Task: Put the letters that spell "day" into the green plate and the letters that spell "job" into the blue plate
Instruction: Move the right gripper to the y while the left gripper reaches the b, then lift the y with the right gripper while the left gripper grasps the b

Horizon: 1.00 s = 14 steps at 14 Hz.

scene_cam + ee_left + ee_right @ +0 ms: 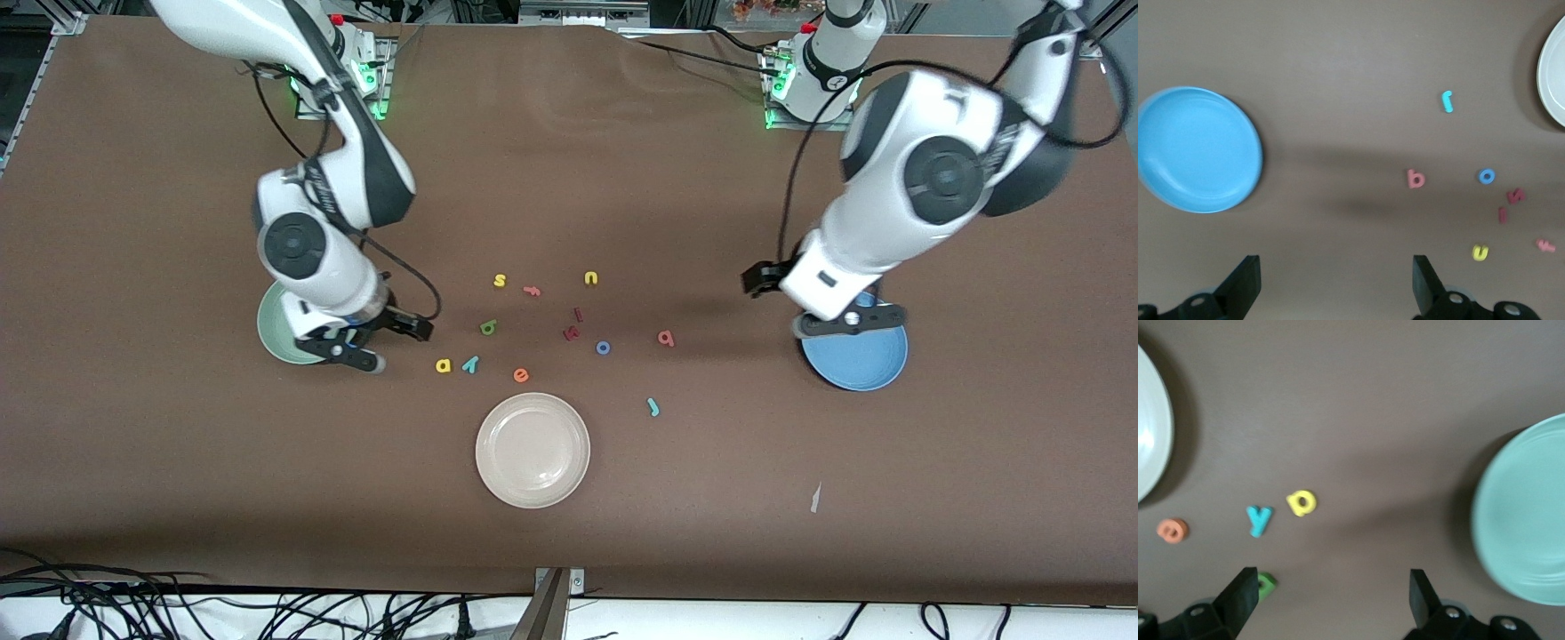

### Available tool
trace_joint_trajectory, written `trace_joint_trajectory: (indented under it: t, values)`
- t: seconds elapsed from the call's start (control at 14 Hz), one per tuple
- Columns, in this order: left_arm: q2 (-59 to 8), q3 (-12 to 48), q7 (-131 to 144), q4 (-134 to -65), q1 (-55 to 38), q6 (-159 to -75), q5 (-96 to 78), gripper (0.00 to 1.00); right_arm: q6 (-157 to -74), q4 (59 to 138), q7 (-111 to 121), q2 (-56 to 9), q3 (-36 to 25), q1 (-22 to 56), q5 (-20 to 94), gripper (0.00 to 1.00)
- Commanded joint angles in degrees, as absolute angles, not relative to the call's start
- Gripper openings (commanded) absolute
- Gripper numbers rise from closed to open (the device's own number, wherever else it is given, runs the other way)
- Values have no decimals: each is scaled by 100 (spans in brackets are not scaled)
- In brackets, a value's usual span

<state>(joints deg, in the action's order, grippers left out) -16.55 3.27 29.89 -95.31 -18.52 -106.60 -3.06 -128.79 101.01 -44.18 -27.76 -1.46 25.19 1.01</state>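
Foam letters (522,375): twelve loose on brown table (178,462). Three round plates; green plate (271,333) half hidden beneath right gripper (351,348), blue plate (867,364) partly beneath left gripper (849,322). Both grippers spread, empty.

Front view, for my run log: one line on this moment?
left pincer: open, over round blue plate | right pincer: open, beside round mint-green plate

Both arms wear glossy white shells with dark grey, nearly black bands at the joints, each joint capped by a round dark disc. Black cables loop loosely along the links. Green lights glow at both bases, each with a small red button beside it. The left claw (849,320) and right claw (351,347) are black, with flat, wedge-shaped fingers (1245,283) and small silver screws.
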Motion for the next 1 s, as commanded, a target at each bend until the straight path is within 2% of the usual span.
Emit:
trace_joint_trajectory:
  t: [0.0,0.14,0.5,0.72,0.93]
  values:
    - [-1529,255,3575,-10394,-2196,-11659,-352,100,-13218,9722,-5191,-3338,-193,2671,70,99]
    - [-1695,255,4058,-10861,-2460,-12424,-343,100,-13219,9440,-5798,-3690,-193,2873,27,96]
    - [-2670,255,5008,-10899,-2873,-13489,-325,100,-13473,9114,-6091,-4219,-211,3129,17,68]
    - [-3101,255,5238,-10863,-2980,-13965,-325,100,-13614,9035,-6100,-4385,-211,3138,-9,65]
    - [-3313,246,5247,-10644,-2979,-14019,-334,100,-13904,9026,-6091,-4500,-220,3129,-9,65]
